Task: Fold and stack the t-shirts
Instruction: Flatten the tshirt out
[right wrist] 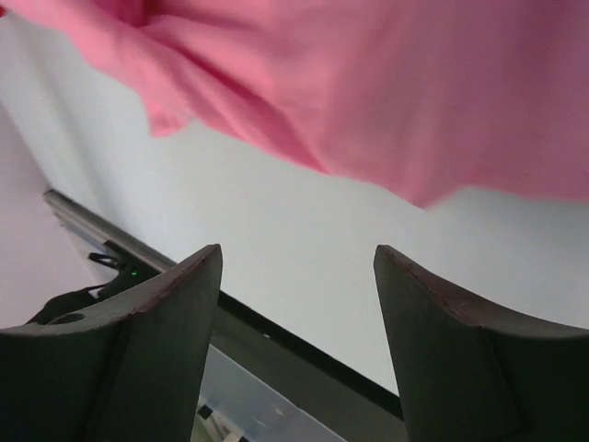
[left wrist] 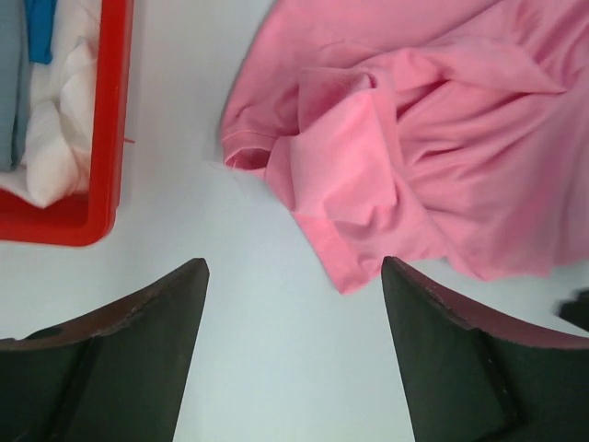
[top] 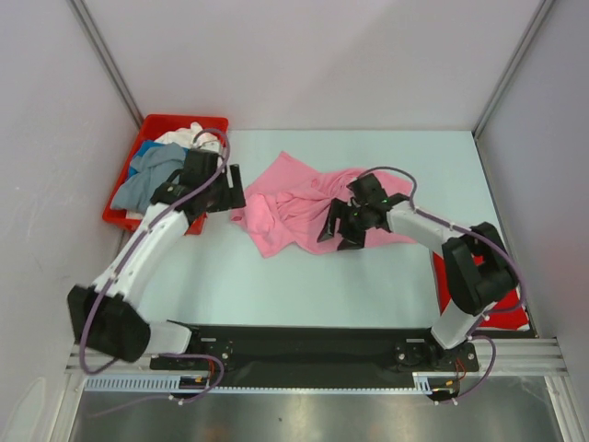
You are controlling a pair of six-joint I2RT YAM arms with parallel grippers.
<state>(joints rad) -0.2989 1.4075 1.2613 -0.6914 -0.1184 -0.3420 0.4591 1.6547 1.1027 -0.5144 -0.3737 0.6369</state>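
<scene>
A light pink t-shirt (top: 293,204) lies crumpled in the middle of the table. My left gripper (top: 236,190) is open just off its left edge. In the left wrist view the shirt's sleeve and hem (left wrist: 405,166) lie beyond the open gripper (left wrist: 294,276), with bare table between the fingers. My right gripper (top: 337,230) is open over the shirt's near right part. In the right wrist view the pink cloth (right wrist: 386,83) lies on the table beyond the open gripper (right wrist: 297,262), not touching the fingers. A red t-shirt (top: 504,315) lies at the right, partly under the right arm.
A red bin (top: 175,121) stands at the far left and holds grey-blue (top: 147,180), white (top: 189,136) and blue cloth. Its wall (left wrist: 109,110) shows close to the left gripper. White walls enclose the table. The black base rail (right wrist: 304,345) runs along the near edge.
</scene>
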